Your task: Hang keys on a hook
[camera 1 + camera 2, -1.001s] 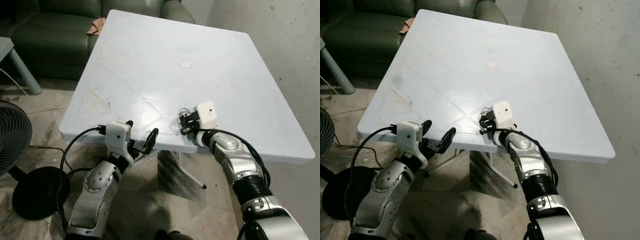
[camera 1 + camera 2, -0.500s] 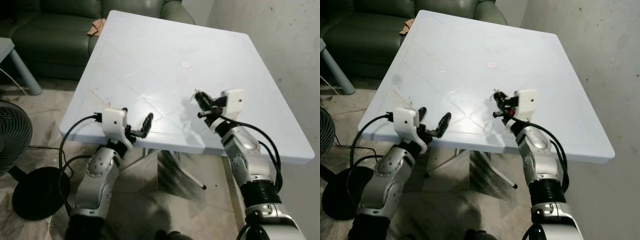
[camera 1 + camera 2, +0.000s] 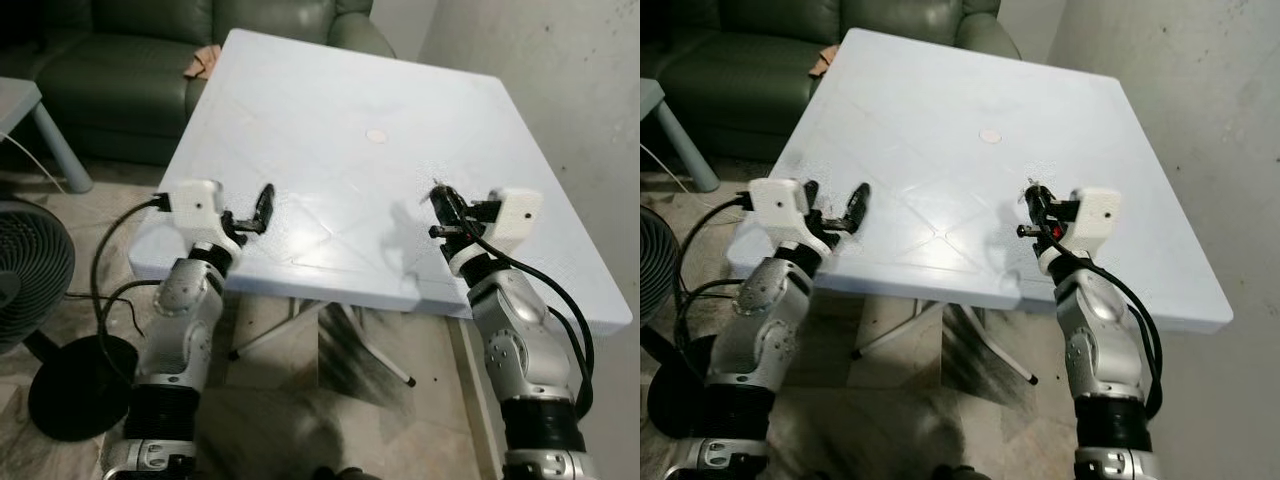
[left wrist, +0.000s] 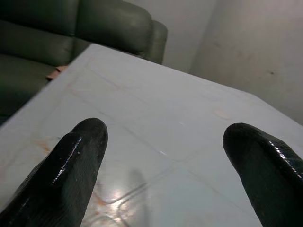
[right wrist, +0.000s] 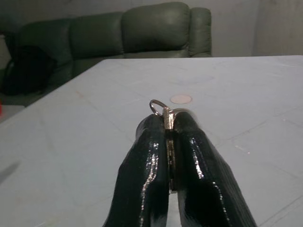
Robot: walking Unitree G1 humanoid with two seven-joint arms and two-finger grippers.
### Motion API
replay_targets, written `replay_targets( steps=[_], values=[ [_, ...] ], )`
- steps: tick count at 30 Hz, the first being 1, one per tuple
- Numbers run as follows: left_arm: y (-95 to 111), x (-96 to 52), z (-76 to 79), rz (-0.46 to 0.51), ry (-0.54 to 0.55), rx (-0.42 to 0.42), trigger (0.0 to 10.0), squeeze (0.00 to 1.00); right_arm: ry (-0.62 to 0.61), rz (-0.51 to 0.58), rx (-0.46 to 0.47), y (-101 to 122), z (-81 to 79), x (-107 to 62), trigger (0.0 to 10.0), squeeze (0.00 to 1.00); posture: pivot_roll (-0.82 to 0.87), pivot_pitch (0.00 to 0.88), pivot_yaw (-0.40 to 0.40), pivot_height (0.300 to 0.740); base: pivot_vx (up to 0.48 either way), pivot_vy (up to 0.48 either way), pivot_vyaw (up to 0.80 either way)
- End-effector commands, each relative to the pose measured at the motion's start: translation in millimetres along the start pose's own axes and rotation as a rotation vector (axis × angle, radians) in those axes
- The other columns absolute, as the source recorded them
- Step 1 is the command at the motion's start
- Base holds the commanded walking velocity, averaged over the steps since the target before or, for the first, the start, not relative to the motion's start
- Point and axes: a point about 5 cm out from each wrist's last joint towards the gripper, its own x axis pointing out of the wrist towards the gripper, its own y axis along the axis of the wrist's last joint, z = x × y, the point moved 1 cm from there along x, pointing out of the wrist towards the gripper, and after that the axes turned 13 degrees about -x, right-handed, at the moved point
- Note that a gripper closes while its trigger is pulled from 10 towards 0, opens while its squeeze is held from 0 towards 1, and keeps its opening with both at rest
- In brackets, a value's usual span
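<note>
Behind the scene stands a dark green sofa [image 3: 150, 40], and a grey wall [image 3: 560, 60] rises on the robot's right side. Before the robot is a large pale blue desk [image 3: 330, 110] with a small round mark [image 3: 376, 134] near its middle. On the floor at the left is a black fan [image 3: 30, 290]. The left gripper [image 3: 245, 212] hovers over the near left corner of the desk, its two fingers [image 4: 71, 161] spread wide and holding nothing. The right gripper [image 3: 443, 208] is raised above the near right part of the desk, its fingers pressed together on the keys [image 5: 163, 110], whose metal ring sticks out between the tips.
</note>
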Motion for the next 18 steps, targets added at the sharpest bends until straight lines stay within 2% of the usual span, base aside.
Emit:
replay_targets(
  steps=[1,2,3,8,10,11,13,15,18],
  values=[
    [-2.8,-0.5,-4.1,-0.014,0.011,0.019,10.0,0.0,-0.044,0.022,-0.026,3.5,7.7,-11.8,10.0,0.0,-0.02,0.07,-0.111,0.74,0.0,0.0,0.0],
    [-2.8,-0.5,-4.1,-0.014,0.011,0.019,10.0,0.0,-0.044,0.022,-0.026,3.5,7.7,-11.8,10.0,0.0,-0.02,0.07,-0.111,0.74,0.0,0.0,0.0],
    [-3.5,-2.4,-9.0,-0.008,0.025,0.048,10.0,0.0,-0.082,0.01,-0.053,0.3,10.7,-19.2,10.0,0.0,-0.03,0.067,-0.105,0.74,0.0,0.0,0.0],
    [-8.0,-6.6,-16.3,-0.026,0.035,0.042,10.0,0.0,-0.147,-0.026,-0.059,-7.8,17.3,-36.0,10.0,0.0,-0.03,0.063,-0.1,0.74,0.0,0.0,0.0],
    [-12.9,-8.7,-20.4,-0.051,0.037,0.016,10.0,0.0,-0.17,-0.038,-0.078,-12.0,19.9,-42.6,10.0,0.0,-0.04,0.057,-0.091,0.74,0.0,0.0,0.0],
    [-15.6,-9.9,-23.2,-0.063,0.041,0.033,10.0,0.0,-0.192,-0.046,-0.092,-14.6,22.5,-46.9,10.0,0.0,-0.05,0.054,-0.088,0.74,0.0,0.0,0.0],
    [-19.7,-11.1,-26.4,-0.082,0.043,0.02,10.0,0.0,-0.21,-0.059,-0.149,-17.8,24.8,-50.2,10.0,0.0,-0.05,0.05,-0.083,0.74,0.0,0.0,0.0],
    [-22.4,-11.8,-29.9,-0.097,0.058,0.02,10.0,0.0,-0.225,-0.07,-0.138,-20.9,26.4,-51.8,10.0,0.0,-0.06,0.046,-0.079,0.74,0.0,0.0,0.0],
    [-22.7,-10.8,-34.3,-0.095,0.067,0.039,10.0,0.0,-0.246,-0.096,-0.171,-24.7,29.1,-53.7,10.0,0.0,-0.06,0.036,-0.072,0.74,0.0,0.0,0.0]
  ],
)
